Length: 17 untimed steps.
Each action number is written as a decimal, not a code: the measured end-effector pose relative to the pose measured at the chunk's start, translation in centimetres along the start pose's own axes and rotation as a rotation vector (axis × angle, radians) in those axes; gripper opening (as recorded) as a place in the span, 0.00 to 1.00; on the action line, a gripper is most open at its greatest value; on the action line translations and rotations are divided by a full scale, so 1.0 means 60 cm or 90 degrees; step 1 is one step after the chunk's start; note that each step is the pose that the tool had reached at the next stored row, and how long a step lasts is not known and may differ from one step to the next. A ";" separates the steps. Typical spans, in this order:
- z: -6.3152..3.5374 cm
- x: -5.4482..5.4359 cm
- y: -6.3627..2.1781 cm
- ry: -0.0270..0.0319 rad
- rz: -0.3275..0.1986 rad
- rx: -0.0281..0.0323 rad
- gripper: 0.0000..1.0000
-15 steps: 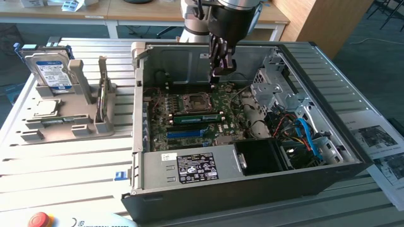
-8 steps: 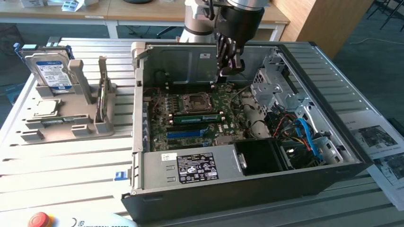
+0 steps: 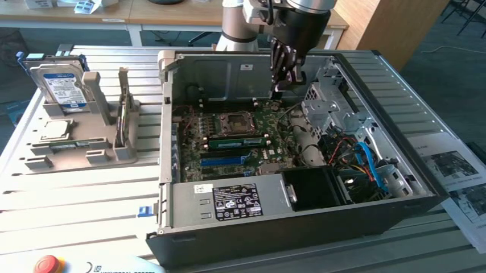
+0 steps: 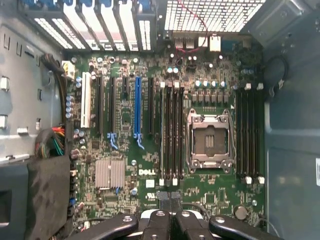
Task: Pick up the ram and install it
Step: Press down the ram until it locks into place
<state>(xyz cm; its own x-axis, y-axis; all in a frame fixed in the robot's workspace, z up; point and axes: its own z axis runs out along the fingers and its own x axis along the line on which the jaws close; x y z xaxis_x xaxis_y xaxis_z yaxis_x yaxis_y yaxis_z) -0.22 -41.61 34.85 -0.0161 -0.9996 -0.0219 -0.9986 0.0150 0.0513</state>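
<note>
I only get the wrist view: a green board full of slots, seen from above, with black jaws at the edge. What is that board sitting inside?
Observer: An open computer case, lying on its side on a slatted metal table.
Visitor: Is anything beside the case?
Observer: Yes. Toward the exterior view's left, a grey holder carries an upright hard drive.
Visitor: And where do those black jaws hang from?
Observer: From an arm that reaches down over the far end of the case, its jaws shut on nothing.
</note>
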 end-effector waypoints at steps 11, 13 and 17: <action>0.008 0.000 0.000 0.0000 0.000 0.0000 0.10; 0.012 0.000 -0.001 0.0000 0.000 0.0000 0.10; 0.019 0.000 -0.001 0.0000 0.000 0.0000 0.10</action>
<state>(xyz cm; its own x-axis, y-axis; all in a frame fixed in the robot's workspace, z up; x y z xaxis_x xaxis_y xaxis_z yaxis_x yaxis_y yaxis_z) -0.22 -41.61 33.70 -0.0161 -0.9996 -0.0219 -0.9986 0.0150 0.0513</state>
